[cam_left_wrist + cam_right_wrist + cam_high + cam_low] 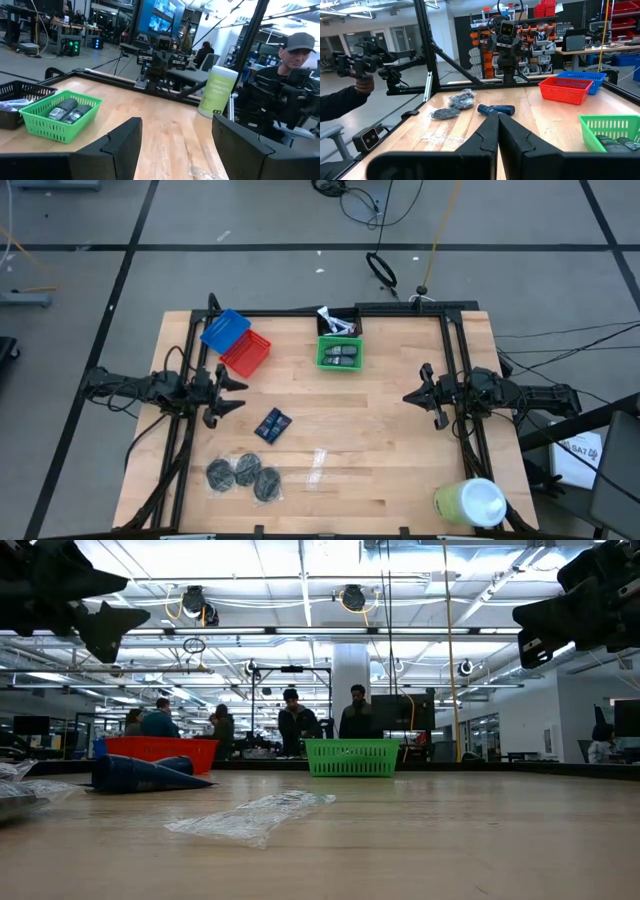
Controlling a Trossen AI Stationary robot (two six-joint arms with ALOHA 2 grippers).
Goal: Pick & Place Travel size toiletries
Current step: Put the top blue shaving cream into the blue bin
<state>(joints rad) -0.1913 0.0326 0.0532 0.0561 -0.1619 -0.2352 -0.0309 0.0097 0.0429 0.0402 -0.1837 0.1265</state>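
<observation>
My left gripper (238, 394) (175, 145) hovers open over the table's left part, above and to the left of the dark blue rounded tubes (272, 424) (496, 108), which lie flat on the wood. My right gripper (408, 396) (497, 125) hovers shut over the right part. Three dark grey round discs (243, 475) (454, 103) lie near the near-left corner. Two dark grey oval pieces (340, 356) (70, 110) lie in the green basket (340, 366) (35, 130). White-silver tubes (335, 321) rest in the black basket (356, 317) behind it.
Blue basket (225, 330) and red basket (246, 354) sit at the far left. A clear wrapper scrap (318, 463) (255, 815) lies near the middle. A yellow-green cylinder with a white top (470, 502) (217, 92) stands at the near-right corner. People show beyond the table.
</observation>
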